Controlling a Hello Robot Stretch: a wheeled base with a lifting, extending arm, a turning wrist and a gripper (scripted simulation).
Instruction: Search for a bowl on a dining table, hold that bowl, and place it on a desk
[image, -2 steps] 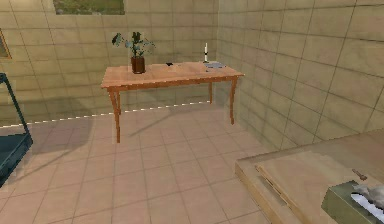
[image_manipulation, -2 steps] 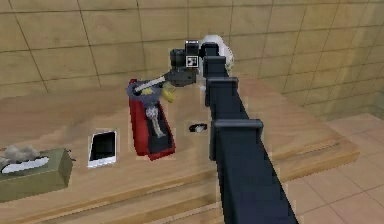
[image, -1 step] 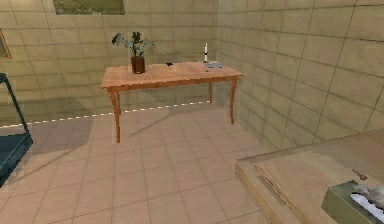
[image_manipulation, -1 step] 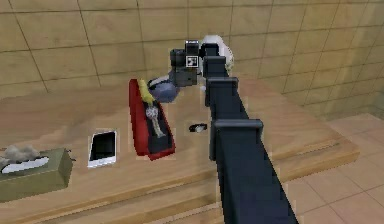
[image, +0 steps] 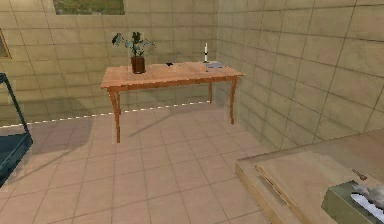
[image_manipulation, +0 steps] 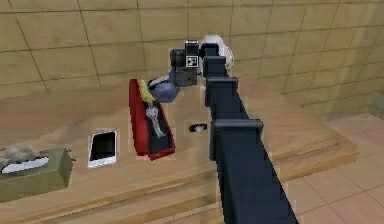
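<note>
- Bowl (image_manipulation: 166, 92): prob. the grey-blue rounded thing w/ a yellow bit at its rim, just at the tool's finger end, above the top end of a red tray (image_manipulation: 138, 108) on the near worktop (image_manipulation: 300, 130).
- Tool (image_manipulation: 172, 80): dark body at the far end of the arm (image_manipulation: 235, 150), fingers pointing toward the rounded thing. Can't tell how its fingers are set. Can't tell if it has hold of anything either, since tray + worktop sit right behind it, so hanging vs. resting isn't readable.
- Why the arm's reached out that far: my guess is it brings the tool's end over the worktop's back half, near the wall, where a set-down won't go off the edge.
- Near worktop looks like the desk: phone (image_manipulation: 102, 148), tissue box (image_manipulation: 35, 170), keys (image_manipulation: 153, 122) lying in the tray, small round item (image_manipulation: 197, 127) beside the arm. So prob. the placing step.
- Risk: tray + keys crowd that spot, and a set-down on the tray's rim could tip. Bare wood toward the arm side view's right looks safer.
- Fwd view: another worktop (image: 170, 75) by the wall w/ potted plant (image: 135, 50) + candle (image: 206, 52), well apart from the near one.
</note>
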